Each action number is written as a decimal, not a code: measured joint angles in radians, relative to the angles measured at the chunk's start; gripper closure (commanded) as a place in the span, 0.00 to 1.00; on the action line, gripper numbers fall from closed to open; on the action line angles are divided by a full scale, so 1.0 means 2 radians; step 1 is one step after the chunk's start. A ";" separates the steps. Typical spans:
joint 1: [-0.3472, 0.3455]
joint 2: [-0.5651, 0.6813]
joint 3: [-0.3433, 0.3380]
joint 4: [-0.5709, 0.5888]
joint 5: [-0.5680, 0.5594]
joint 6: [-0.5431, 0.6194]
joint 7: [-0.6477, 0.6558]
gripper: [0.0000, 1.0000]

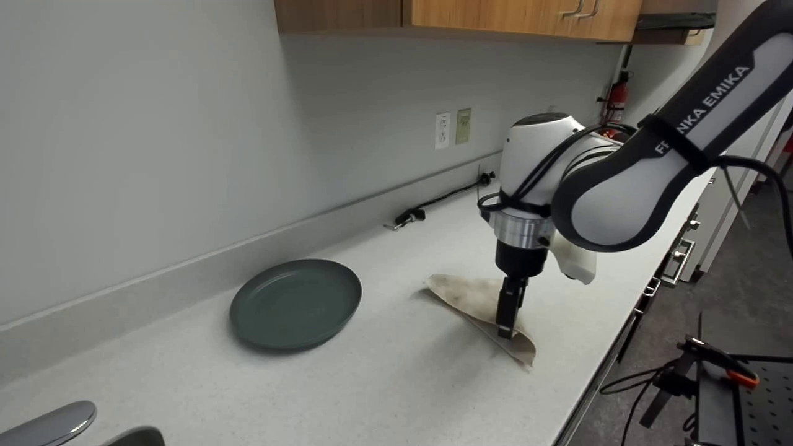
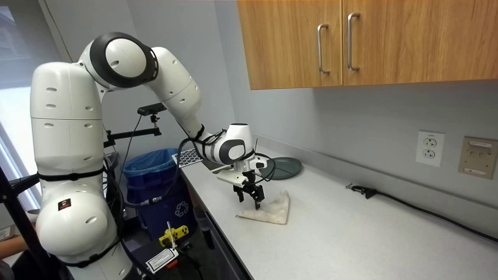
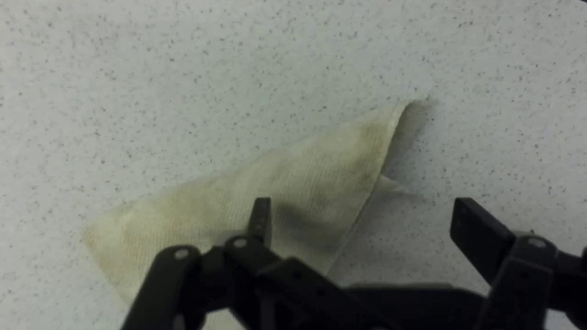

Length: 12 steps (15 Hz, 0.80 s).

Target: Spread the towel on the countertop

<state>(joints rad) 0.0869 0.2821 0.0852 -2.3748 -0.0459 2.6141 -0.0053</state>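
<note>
The beige towel lies folded over on the white speckled countertop (image 1: 384,396). It shows in both exterior views (image 1: 461,294) (image 2: 277,212) and in the wrist view (image 3: 316,174). A small corner sticks out from under its folded edge in the wrist view. My gripper (image 3: 361,205) is open with nothing between its fingers. One finger is over the towel and the other is over the bare counter past the folded edge. In both exterior views the gripper (image 1: 506,334) (image 2: 249,203) points down low at the towel. I cannot tell whether a fingertip touches the cloth.
A dark green plate (image 1: 297,303) lies near the wall, also visible in an exterior view (image 2: 284,168). A black cable with a clip (image 1: 409,217) runs along the backsplash. A faucet (image 1: 52,424) is at the near corner. Wooden cabinets (image 2: 291,42) hang above.
</note>
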 measured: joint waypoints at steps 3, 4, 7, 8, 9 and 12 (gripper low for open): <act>0.003 0.016 0.000 0.016 -0.023 0.000 0.000 0.00; 0.003 0.020 -0.001 0.021 -0.028 0.000 0.000 0.00; 0.003 0.031 -0.005 0.032 -0.040 0.000 0.000 0.00; 0.003 0.034 -0.007 0.034 -0.042 0.000 0.000 0.00; 0.003 0.036 -0.010 0.036 -0.045 0.000 0.000 0.00; 0.003 0.040 -0.019 0.039 -0.054 0.000 0.000 0.00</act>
<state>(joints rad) 0.0925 0.3626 0.0470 -2.2964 -0.1538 2.6141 -0.0052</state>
